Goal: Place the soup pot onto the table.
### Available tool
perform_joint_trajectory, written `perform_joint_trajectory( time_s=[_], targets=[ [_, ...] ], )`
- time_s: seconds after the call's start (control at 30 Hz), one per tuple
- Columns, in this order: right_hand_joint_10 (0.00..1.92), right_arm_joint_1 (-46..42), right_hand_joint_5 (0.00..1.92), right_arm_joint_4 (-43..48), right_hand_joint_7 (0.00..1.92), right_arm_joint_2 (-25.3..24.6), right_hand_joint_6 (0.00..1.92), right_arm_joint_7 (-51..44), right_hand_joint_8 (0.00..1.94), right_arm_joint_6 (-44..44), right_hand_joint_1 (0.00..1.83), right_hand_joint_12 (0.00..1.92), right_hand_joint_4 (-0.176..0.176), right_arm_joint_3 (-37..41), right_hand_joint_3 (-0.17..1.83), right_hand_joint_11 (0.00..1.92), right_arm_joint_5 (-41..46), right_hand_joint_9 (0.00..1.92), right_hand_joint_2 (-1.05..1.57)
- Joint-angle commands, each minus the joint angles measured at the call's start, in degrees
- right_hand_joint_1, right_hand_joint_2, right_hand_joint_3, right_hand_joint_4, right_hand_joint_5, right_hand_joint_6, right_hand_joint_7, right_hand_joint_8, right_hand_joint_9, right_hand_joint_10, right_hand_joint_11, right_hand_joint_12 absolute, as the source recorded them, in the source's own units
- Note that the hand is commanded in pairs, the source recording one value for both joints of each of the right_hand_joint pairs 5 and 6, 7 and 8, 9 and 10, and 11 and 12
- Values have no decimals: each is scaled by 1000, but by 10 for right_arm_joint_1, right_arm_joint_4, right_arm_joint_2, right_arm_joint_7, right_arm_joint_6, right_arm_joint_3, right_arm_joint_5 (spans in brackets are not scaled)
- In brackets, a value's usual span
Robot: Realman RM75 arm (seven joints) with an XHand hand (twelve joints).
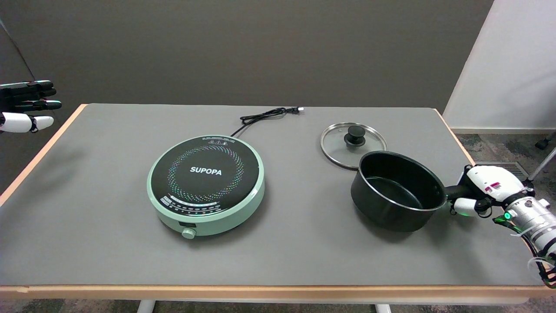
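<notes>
Head view: the right hand [480,193] grips the handle of the pot [397,190], which sits low over the surface [304,252], just beside the lid [353,143].

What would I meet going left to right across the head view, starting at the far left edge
Idle left hand → green induction cooker → its black power cord → glass lid → black soup pot → right hand, gripping the pot's handle.
</notes>
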Motion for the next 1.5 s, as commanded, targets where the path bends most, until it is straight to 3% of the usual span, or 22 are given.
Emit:
perform_joint_trajectory(
  time_s=[0.03,0.47,0.6,0.73,0.83,1.07,1.2,1.33,1.43,1.5],
  targets=[
    [1920,-3,1920,2,1920,-31,1920,-20,1920,-2,941,1920,-18,23,1334,1920,-4,1920,1065],
    [1913,-10,1913,26,1913,-42,1913,-45,1913,-6,944,1913,-16,31,1285,1913,-4,1913,1018],
    [1726,-12,1726,38,1726,-44,1726,-55,1726,0,926,1726,-70,31,1078,1726,-6,1726,1037],
    [1577,-13,1577,48,1577,-45,1577,-55,1577,6,855,1577,-86,30,853,1577,-9,1577,1183],
    [1568,-15,1568,53,1568,-46,1568,-55,1568,12,773,1568,-61,27,696,1568,-10,1568,1349],
    [1473,-17,1473,64,1473,-48,1473,-55,1473,21,691,1473,-53,25,631,1473,-11,1473,1423],
    [1389,-19,1389,73,1389,-49,1389,-55,1389,27,670,1389,-16,25,786,1389,-19,1389,1197],
    [1209,-20,1209,81,1209,-50,1209,-55,1209,31,754,1209,4,25,1175,1209,-32,1209,600],
    [1019,-21,1019,88,1019,-50,1019,-55,1019,33,883,1019,-13,26,1308,1019,-33,1019,176],
    [951,-23,951,92,951,-51,951,-55,951,34,928,951,-65,28,1283,951,-33,951,105]
  ],
)
